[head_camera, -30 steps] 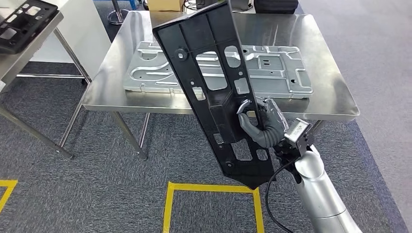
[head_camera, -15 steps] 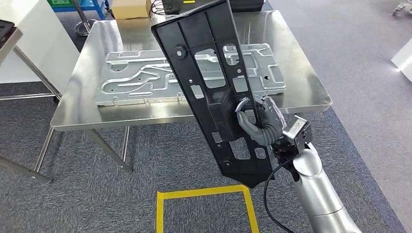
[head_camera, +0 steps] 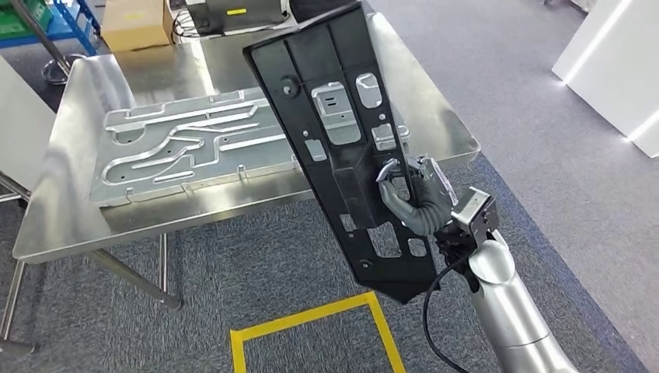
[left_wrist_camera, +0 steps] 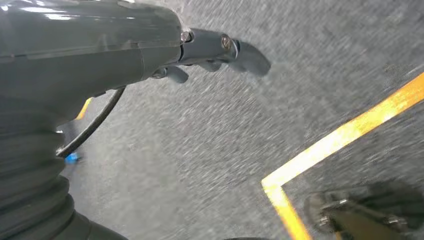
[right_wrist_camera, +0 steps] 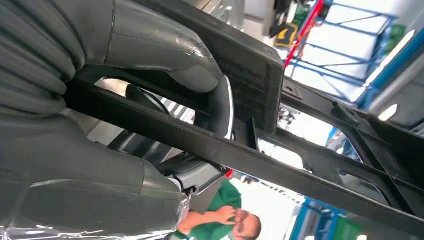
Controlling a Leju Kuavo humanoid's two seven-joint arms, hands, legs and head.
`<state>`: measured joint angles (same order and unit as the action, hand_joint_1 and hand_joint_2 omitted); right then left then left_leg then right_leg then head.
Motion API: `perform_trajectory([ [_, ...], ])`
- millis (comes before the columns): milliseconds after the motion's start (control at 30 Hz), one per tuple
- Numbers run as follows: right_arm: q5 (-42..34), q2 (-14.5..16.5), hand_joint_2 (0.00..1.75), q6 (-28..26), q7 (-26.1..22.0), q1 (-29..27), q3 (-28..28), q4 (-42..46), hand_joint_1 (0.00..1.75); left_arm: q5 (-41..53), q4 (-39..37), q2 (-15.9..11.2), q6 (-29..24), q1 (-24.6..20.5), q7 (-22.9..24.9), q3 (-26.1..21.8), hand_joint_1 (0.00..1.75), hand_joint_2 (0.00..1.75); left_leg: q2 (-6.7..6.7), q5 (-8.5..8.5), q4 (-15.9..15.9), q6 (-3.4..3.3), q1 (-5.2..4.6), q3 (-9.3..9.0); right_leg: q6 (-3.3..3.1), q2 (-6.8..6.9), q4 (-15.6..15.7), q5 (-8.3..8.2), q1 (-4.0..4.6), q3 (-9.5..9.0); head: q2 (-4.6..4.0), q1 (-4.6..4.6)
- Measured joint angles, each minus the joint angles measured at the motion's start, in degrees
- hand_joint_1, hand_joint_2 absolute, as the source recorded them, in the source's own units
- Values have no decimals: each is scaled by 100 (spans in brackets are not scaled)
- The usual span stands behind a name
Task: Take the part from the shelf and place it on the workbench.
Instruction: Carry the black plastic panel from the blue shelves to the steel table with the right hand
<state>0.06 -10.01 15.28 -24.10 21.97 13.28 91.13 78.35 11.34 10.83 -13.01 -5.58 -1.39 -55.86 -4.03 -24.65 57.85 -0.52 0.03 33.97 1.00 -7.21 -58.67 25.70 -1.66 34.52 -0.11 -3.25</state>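
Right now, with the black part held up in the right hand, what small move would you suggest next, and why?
Probably carry it forward over the workbench. The right hand grips the black part upright, and its lower end hangs over the carpet, short of the steel top. The metal plate fills the near middle, so bare steel beside it looks the safer spot.

Right hand [head_camera: 410,196] raised on bent silver arm, fingers gripping, left hand [left_wrist_camera: 210,50] hanging, fingers loosely curled

steel workbench [head_camera: 70,225], stamped metal plate [head_camera: 186,148] on it
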Motion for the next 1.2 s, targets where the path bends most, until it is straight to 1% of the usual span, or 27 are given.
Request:
perform_trajectory([
  [33, 25, 0, 175, -26, -4, -17, -1, 6, 175, 7, 0, 4, 2, 0, -1, -1, 0, 175, 42, 8, -56, -29, 13, -40, 29, 73, -27, 21, 10, 5, 0, 1],
  [67, 67, 1, 175, -54, -15, -19, -1, 14, 175, 13, 0, 10, 3, 2, -7, -1, 0, 175, 87, 10, -113, -66, 28, -88, 48, 210, -163, 89, 25, 68, 0, 1],
  [133, 167, 28, 175, -105, -54, -9, 2, 25, 175, 18, 0, 17, 3, 10, -26, -1, 0, 175, 169, -35, -175, -121, 29, -171, 75, 539, -766, 331, 44, 390, 0, 3],
  [200, 250, 67, 175, -133, -73, -2, 6, 28, 175, 18, 0, 18, 3, 26, -43, -1, 0, 175, 247, -115, -173, -142, 20, -238, 104, 660, -1418, 500, 24, 789, 0, 3],
  [233, 270, 75, 175, -137, -68, 2, 7, 28, 175, 18, 0, 18, 2, 33, -46, -1, 0, 175, 279, -155, -167, -136, 21, -283, 121, 678, -1505, 443, 11, 872, 0, 4],
  [267, 283, 79, 175, -138, -63, 12, 7, 28, 175, 18, 0, 19, 2, 35, -46, -1, 0, 175, 304, -200, -157, -122, 25, -336, 134, 692, -1379, 287, -1, 841, 0, 4],
  [333, 297, 79, 175, -138, -53, 45, 7, 38, 175, 20, 0, 24, -1, 34, -48, -1, 0, 175, 344, -312, -128, -72, 34, -450, 143, 740, -673, -134, -17, 512, 0, 4],
  [367, 301, 81, 175, -137, -50, 66, 8, 46, 175, 21, 0, 26, -2, 28, -49, -1, 0, 175, 359, -372, -106, -38, 26, -488, 130, 766, -334, -235, -6, 343, 0, 4],
  [400, 302, 83, 175, -138, -44, 84, 8, 57, 175, 21, 0, 28, -4, 20, -50, -1, 0, 175, 368, -421, -97, -4, 17, -514, 104, 784, -120, -260, 9, 229, 0, 3],
  [433, 303, 85, 175, -139, -39, 99, 8, 66, 175, 21, 0, 28, -7, 13, -51, -1, 0, 175, 376, -459, -102, 32, 7, -530, 68, 790, -44, -202, 26, 178, 0, 3],
  [533, 308, 70, 175, -143, -18, 129, 5, 93, 175, 21, 0, 27, -14, -13, -52, -1, 0, 175, 399, -556, -115, 126, 7, -617, -51, 748, 1, -83, 29, 89, 0, 1],
  [567, 309, 59, 175, -142, -11, 149, 5, 103, 175, 22, 0, 26, -16, -23, -52, -1, 0, 175, 402, -616, 21, 152, 13, -577, -91, 741, 26, -46, 23, 33, 0, 1],
  [600, 312, 50, 175, -140, -5, 176, 5, 112, 175, 24, 0, 25, -18, -33, -52, -1, 0, 175, 401, -704, 285, 172, 18, -446, -126, 738, 48, -4, 17, -34, 0, 0],
  [633, 316, 45, 175, -139, 3, 206, 5, 115, 175, 27, 0, 25, -19, -38, -52, -1, 0, 175, 399, -800, 674, 187, 22, -222, -153, 738, 60, 50, 26, -99, 0, 0],
  [700, 337, 44, 175, -138, 28, 259, 5, 95, 175, 37, 0, 24, -16, -41, -45, -1, 0, 175, 396, -910, 1466, 201, 20, 357, -178, 726, 67, 178, 44, -245, 0, -1],
  [733, 358, 44, 175, -138, 46, 284, 5, 77, 175, 45, 0, 23, -14, -34, -38, -1, 0, 175, 395, -816, 1650, 200, 19, 577, -179, 712, 68, 255, 50, -338, 0, -1],
  [767, 381, 44, 175, -138, 62, 316, 5, 54, 175, 55, 0, 23, -11, -24, -30, -1, 0, 175, 393, -588, 1606, 189, 17, 702, -177, 696, 69, 338, 56, -447, 0, -1],
  [833, 419, 44, 175, -139, 85, 404, 5, 10, 175, 72, 0, 23, -7, -1, -20, -1, 0, 175, 381, 96, 973, 136, 11, 682, -161, 664, 79, 520, 60, -685, 0, 0],
  [867, 428, 44, 175, -140, 91, 453, 5, -13, 175, 78, 0, 22, -4, 8, -19, -1, 0, 175, 371, 338, 684, 97, -11, 613, -141, 650, 94, 600, 63, -782, 0, 1],
  [900, 445, 44, 175, -141, 101, 497, 5, -34, 175, 81, 0, 22, 0, 11, -19, 0, 0, 175, 368, 444, 459, 48, -39, 531, -109, 633, 120, 662, 56, -853, 0, 1],
  [933, 487, 44, 175, -143, 112, 539, 7, -56, 175, 83, 0, 21, 7, 8, -18, 0, 0, 175, 366, 403, 330, 0, -74, 450, -71, 623, 149, 702, 47, -912, 0, 1],
  [1000, 630, 43, 175, -146, 138, 662, 11, -102, 175, 97, 0, 20, 28, -20, -19, 2, 0, 175, 375, 191, 113, -84, -108, 267, 14, 613, 89, 658, 27, -948, 0, 0],
  [1033, 719, 43, 175, -143, 155, 764, 20, -144, 175, 113, 0, 19, 43, -33, -19, 3, 0, 175, 370, 111, 3, -111, -100, 158, 43, 626, -88, 573, 17, -879, 0, 1],
  [1067, 789, 43, 175, -137, 174, 908, 37, -206, 175, 131, 0, 20, 61, -44, -20, 6, 0, 175, 367, 57, -76, -137, -81, 50, 65, 639, -361, 465, 11, -709, 0, 1],
  [1100, 856, 49, 175, -124, 200, 1089, 66, -302, 175, 150, 0, 24, 76, -54, -19, 9, 0, 175, 363, 13, -131, -155, -64, -61, 82, 650, -705, 388, 6, -462, 0, 2],
  [1133, 906, 59, 175, -108, 221, 1295, 108, -432, 175, 167, -1, 28, 88, -61, -18, 13, 0, 175, 366, -48, -170, -168, -50, -169, 93, 662, -1050, 389, 1, -161, 0, 3],
  [1200, 980, 78, 175, -82, 257, 1722, 205, -747, 175, 188, -1, 40, 100, -80, -14, 19, 0, 175, 366, -209, -193, -175, -31, -384, 132, 674, -1501, 664, -7, 410, 0, 3],
])
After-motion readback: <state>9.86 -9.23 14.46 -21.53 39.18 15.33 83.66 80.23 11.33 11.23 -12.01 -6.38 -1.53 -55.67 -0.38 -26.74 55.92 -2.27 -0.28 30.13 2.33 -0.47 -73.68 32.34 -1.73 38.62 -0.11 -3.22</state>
